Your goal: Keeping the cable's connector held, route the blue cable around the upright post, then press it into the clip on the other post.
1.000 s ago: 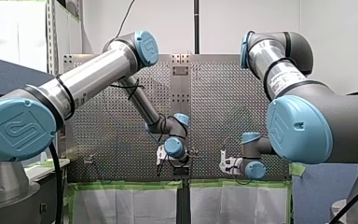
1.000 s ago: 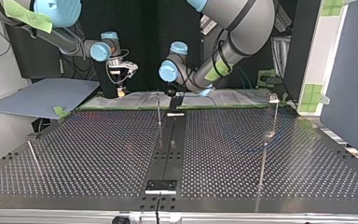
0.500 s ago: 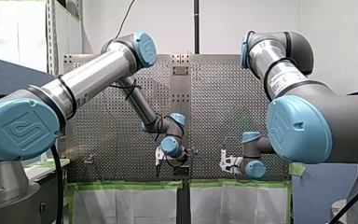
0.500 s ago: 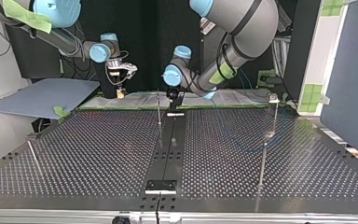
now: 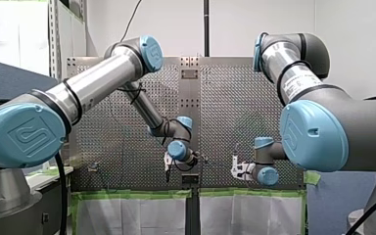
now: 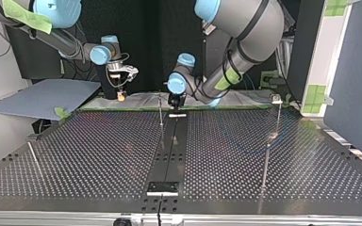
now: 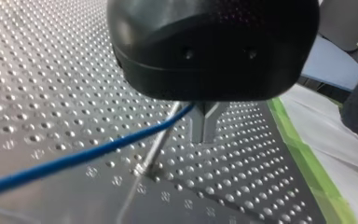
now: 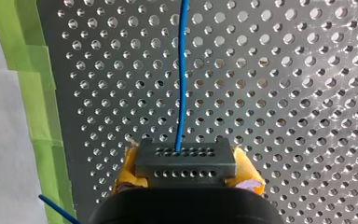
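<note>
In the right wrist view my right gripper (image 8: 186, 169) is shut with its yellow pads (image 8: 127, 164) on a dark grey connector (image 8: 185, 156). The blue cable (image 8: 182, 70) runs from it straight ahead over the perforated table. My left gripper (image 7: 205, 136) has its metal fingers shut on the blue cable (image 7: 74, 161), which trails off to one side. A thin upright post (image 7: 157, 145) stands just beside those fingers. In the top view my left gripper (image 6: 174, 100) hangs right next to that post (image 6: 160, 110). My right gripper (image 6: 121, 92) is further toward that view's left.
A taller post with a clip (image 6: 276, 99) on top stands at the top view's right. A short slanted pin (image 6: 33, 157) is at its left. Green tape (image 8: 37, 107) and white sheeting line the table's edge near both grippers. A dark centre strip (image 6: 169, 150) runs down the table.
My left arm's wrist has shifted slightly toward the front view's left and higher, bringing its gripper closer to the upright post. My right gripper has hardly moved.
</note>
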### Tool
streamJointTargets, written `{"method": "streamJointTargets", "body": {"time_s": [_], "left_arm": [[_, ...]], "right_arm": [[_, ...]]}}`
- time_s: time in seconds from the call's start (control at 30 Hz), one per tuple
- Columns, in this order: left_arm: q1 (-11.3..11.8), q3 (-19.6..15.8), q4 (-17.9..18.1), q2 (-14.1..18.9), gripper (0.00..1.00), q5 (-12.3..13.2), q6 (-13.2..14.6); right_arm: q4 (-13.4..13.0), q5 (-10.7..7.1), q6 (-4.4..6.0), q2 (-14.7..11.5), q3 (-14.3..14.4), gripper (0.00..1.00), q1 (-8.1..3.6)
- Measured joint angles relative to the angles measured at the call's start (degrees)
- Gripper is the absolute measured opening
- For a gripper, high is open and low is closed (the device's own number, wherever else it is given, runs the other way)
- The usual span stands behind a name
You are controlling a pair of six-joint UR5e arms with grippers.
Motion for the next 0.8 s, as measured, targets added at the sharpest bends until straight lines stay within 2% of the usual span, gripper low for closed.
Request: {"method": "streamJointTargets", "body": {"time_s": [0.3,0.8], "left_arm": [[0.35,2.31,-2.12,-2.73,0.00,1.31,-0.14],[1.86,4.50,-2.67,-2.85,0.00,1.83,-2.05]], "right_arm": [[-0.17,0.00,0.02,-0.01,-0.24,0.00,-0.09],[1.28,0.05,0.19,-0.01,-2.45,0.00,-0.37]]}}
